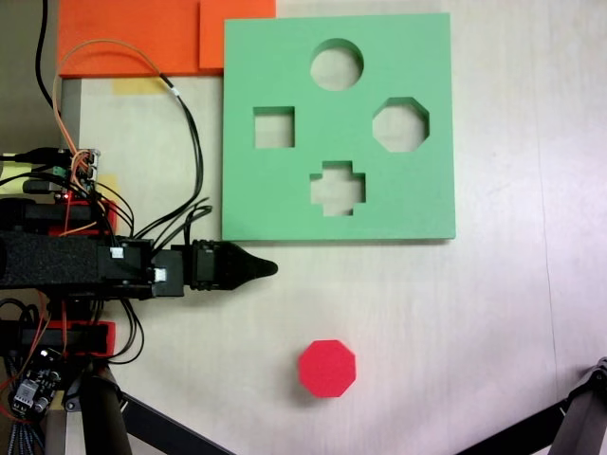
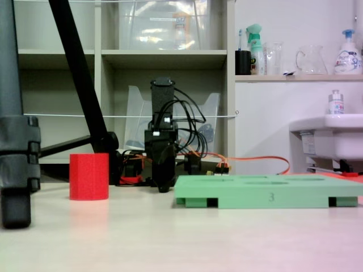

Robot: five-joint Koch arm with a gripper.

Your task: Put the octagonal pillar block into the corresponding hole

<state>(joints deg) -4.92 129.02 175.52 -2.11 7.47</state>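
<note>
The octagonal pillar block [image 1: 327, 368] is bright red and stands upright on the pale table, near the lower middle of a fixed view; from the side it shows as a red pillar [image 2: 89, 175]. The green foam board [image 1: 417, 209] lies flat above it, and its eight-sided hole [image 1: 400, 124] at the right side is empty. My black gripper [image 1: 268, 268] points right just below the board's lower left corner, shut with nothing in it, well apart from the block. Seen head-on, the gripper [image 2: 164, 186] hangs low over the table beside the board [image 2: 255, 192].
The board also has a round cutout [image 1: 337, 64], a square one [image 1: 273, 127] and a cross-shaped one [image 1: 338, 187]. Orange foam sheets [image 1: 133, 33] lie at the top left. Cables [image 1: 180, 123] trail from the arm's base. Tripod legs [image 1: 569, 417] stand at the lower corners.
</note>
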